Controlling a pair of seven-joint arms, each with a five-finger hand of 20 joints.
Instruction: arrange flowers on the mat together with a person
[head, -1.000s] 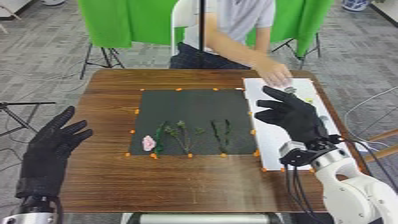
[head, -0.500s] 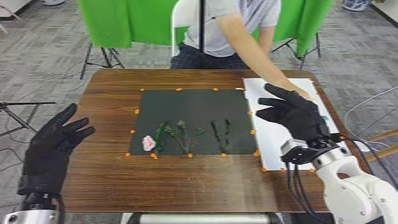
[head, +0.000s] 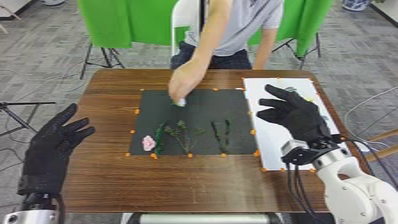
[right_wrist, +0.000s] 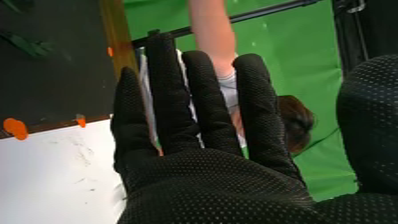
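At the far left, the robot's left hand (head: 56, 150) was only a little open and holding nothing, beside the brown wooden table (head: 111, 175); next came the dark mat (head: 226, 102), with a pink flower (head: 148, 143) near its left edge, a green stem (head: 160, 137) just beside it, then a branching sprig (head: 185, 136), all along the near half; above the mat's far half, a person's hand (head: 187, 77) held a small pale piece (head: 180, 103), perhaps a flower, though whether it touched the mat could not be told; further right, two thin green stems (head: 226, 136) lay side by side on the near half; past them, the white sheet (head: 274, 147) had small pieces (head: 290, 89) at its far end; over it hung the right hand (head: 298, 120), wide and empty; the arrangement seemed partly done, the near row laid, the far half and leftover pieces probably remaining.
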